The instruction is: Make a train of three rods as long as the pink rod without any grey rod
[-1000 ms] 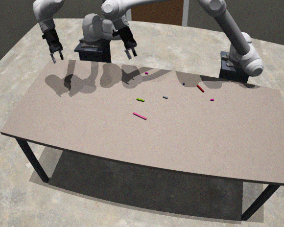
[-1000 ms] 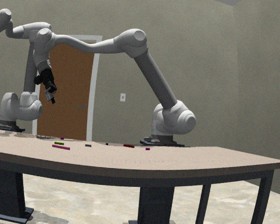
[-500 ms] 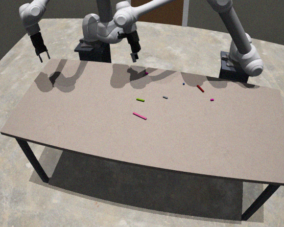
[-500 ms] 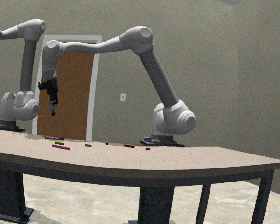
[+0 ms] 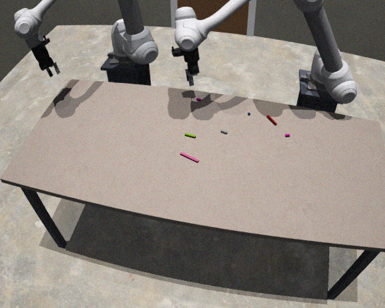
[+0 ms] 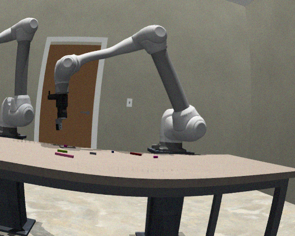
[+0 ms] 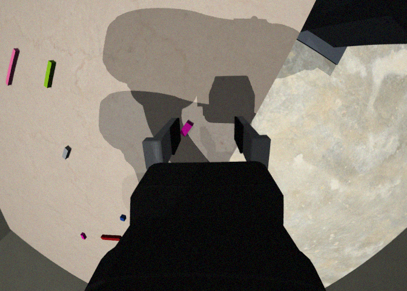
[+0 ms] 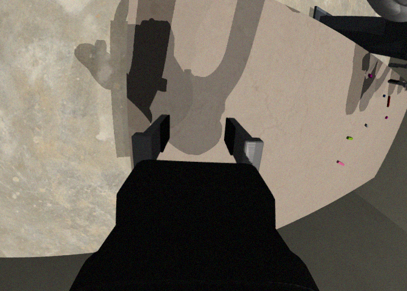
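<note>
In the top view, a broad beige table [image 5: 120, 179] [image 6: 117, 171] [image 7: 49, 182] [image 8: 295, 150] spans the frame; the black right gripper [image 5: 54, 70] [image 8: 197, 127], upper left, and black left gripper [image 5: 189, 79] [image 6: 59, 125] [image 7: 207, 128] [image 8: 389, 73], upper centre, have fingers apart. Separate straight rods lie flat: pink [image 5: 189, 157] [image 6: 64, 154] [image 7: 12, 66] [image 8: 340, 162] at centre, red [image 5: 271, 120] [image 6: 136, 153] [image 7: 111, 237] [image 8: 388, 100] upper right, lime [image 5: 190, 135] [image 6: 62, 151] [image 7: 49, 74] [image 8: 349, 137] and grey [image 5: 224, 132] [image 6: 93, 153] [image 7: 66, 152] [image 8: 366, 125] near centre. Smaller are one magenta rod [image 5: 198, 99] [image 6: 65, 146] [image 7: 186, 128] [image 8: 370, 75] upper centre, another magenta rod [image 5: 287, 135] [image 6: 155, 156] [image 7: 83, 236] [image 8: 386, 117] right of centre, and a blue cube-like rod [image 5: 249, 113] [image 6: 112, 151] [image 7: 123, 217] [image 8: 384, 96] upper right.

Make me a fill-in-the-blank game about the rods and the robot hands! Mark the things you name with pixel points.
1. The longest rod on the table [image 5: 120, 186] [image 6: 194, 170] is ____.
2. The lime rod [image 5: 190, 135] [image 6: 62, 151] [image 7: 49, 74] [image 8: 349, 137] lies nearer the pink rod [image 5: 189, 157] [image 6: 64, 154] [image 7: 12, 66] [image 8: 340, 163] than the ____ rod that must not be used.
3. There are two rods coloured ____.
4. The left gripper [image 5: 190, 83] [image 6: 59, 128] [image 7: 207, 128] and right gripper [image 5: 54, 74] [image 8: 197, 127] are both ____.

Missing words: pink; grey; magenta; open.
</note>
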Robot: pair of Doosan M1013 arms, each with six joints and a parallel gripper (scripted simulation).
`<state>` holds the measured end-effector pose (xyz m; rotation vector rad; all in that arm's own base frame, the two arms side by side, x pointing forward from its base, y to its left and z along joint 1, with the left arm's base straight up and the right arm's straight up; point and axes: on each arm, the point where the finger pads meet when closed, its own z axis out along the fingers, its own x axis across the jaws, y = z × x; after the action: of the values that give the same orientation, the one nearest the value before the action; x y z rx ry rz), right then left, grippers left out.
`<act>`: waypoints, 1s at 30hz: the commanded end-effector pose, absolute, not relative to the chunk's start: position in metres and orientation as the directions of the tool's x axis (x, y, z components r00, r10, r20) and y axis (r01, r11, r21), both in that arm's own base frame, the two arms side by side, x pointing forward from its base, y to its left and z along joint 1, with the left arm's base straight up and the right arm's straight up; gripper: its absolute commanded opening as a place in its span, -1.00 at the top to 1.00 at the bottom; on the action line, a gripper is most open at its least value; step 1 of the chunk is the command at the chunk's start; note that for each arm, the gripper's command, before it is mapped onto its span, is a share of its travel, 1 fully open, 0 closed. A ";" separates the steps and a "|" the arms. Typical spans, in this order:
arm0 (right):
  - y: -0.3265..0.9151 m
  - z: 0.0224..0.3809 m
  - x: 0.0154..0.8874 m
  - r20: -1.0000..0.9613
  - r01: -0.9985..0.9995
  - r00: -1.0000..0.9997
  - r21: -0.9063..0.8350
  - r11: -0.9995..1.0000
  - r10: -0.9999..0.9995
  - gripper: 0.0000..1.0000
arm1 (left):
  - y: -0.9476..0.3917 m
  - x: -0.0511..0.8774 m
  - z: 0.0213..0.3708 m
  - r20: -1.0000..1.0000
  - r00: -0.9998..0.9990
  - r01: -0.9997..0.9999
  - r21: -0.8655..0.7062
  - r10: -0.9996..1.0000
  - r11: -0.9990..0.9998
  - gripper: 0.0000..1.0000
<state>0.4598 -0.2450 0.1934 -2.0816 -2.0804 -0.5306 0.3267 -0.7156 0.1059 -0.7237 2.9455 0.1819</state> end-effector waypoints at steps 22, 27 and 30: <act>-0.347 0.155 0.174 0.295 0.552 0.834 -0.462 -0.694 0.466 -1.00 | -0.699 0.286 0.082 0.003 -0.685 -0.728 0.000 -0.728 0.685 -1.00; -0.344 0.155 0.116 0.215 0.366 0.930 -0.568 -0.737 0.297 -1.00 | -0.699 0.286 0.082 0.003 -0.685 -0.728 0.000 -0.728 0.685 -1.00; -0.339 0.155 0.082 0.157 0.247 0.969 -0.624 -0.741 0.191 -1.00 | -0.699 0.286 0.082 0.003 -0.685 -0.728 0.000 -0.728 0.685 -1.00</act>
<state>0.1407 -0.3406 0.1548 -2.4544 -0.5601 -0.1697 0.2853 -0.6982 0.0809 -1.2475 2.8863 0.0011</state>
